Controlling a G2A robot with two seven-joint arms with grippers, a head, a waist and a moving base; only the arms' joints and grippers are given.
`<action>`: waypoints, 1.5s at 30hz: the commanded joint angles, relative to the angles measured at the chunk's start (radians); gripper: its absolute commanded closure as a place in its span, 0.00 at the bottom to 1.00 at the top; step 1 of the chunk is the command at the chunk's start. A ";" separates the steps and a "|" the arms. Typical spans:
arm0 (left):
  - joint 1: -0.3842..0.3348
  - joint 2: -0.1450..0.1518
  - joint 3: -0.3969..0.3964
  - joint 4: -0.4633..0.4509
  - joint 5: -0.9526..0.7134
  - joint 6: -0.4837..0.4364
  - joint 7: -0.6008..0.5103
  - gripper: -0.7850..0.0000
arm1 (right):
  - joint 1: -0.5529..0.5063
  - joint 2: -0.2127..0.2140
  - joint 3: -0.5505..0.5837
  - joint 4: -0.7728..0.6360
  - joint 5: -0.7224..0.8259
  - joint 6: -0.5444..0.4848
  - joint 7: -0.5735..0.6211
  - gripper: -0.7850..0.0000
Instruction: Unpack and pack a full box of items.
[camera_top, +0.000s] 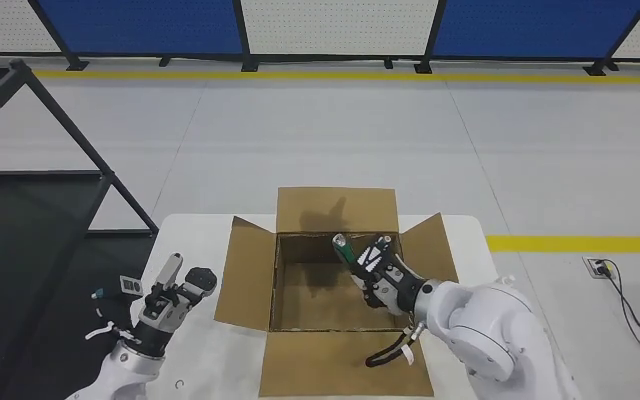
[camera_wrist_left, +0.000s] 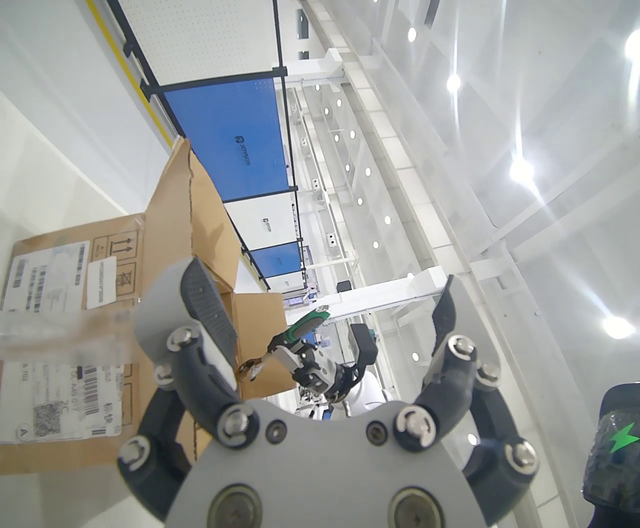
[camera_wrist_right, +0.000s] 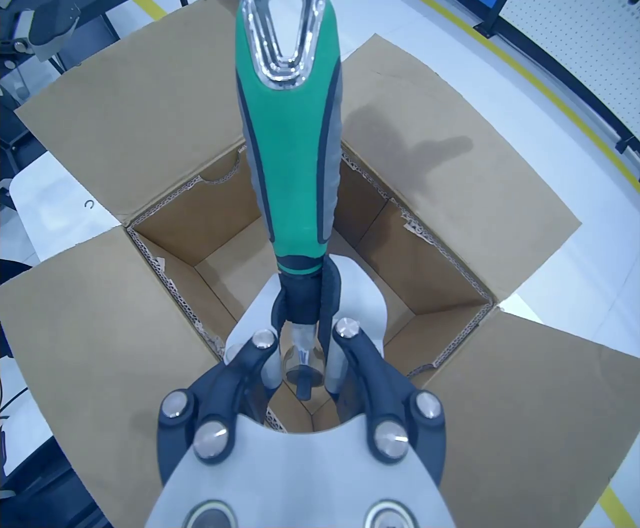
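Near the left edge of the table (camera_top: 225, 350), the left gripper (camera_top: 188, 272) is held with jaws spread and empty beside the opened cardboard box (camera_top: 245, 275), over whose interior a green-handled tool (camera_wrist_right: 290, 150) is clamped by the right gripper (camera_wrist_right: 306, 305).

Pale grey floor (camera_top: 330, 130), glossy. Yellow line (camera_top: 330, 74) runs along far side, in front of partition row: blue panels (camera_top: 140, 25) & white perforated panel (camera_top: 335, 25) on black posts. Black metal frame (camera_top: 70, 130) stands left of white table (camera_top: 190, 235). 2nd yellow stripe (camera_top: 560, 243) + socket block (camera_top: 597, 266) w/ cable on floor, right. White ceiling (camera_wrist_left: 500, 125), many spot lights (camera_wrist_left: 521, 171).
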 joint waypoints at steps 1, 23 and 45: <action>0.000 0.000 0.008 0.002 0.011 0.000 -0.002 0.00 | -0.014 0.001 -0.003 -0.007 -0.005 0.004 -0.024 1.00; -0.020 0.000 -0.020 -0.015 -0.044 -0.040 0.017 0.00 | -0.360 0.056 0.685 -0.423 0.375 0.116 -0.023 1.00; -0.050 0.000 -0.031 -0.034 -0.066 -0.034 0.031 0.00 | -0.833 0.063 0.953 -0.298 0.584 0.208 0.039 1.00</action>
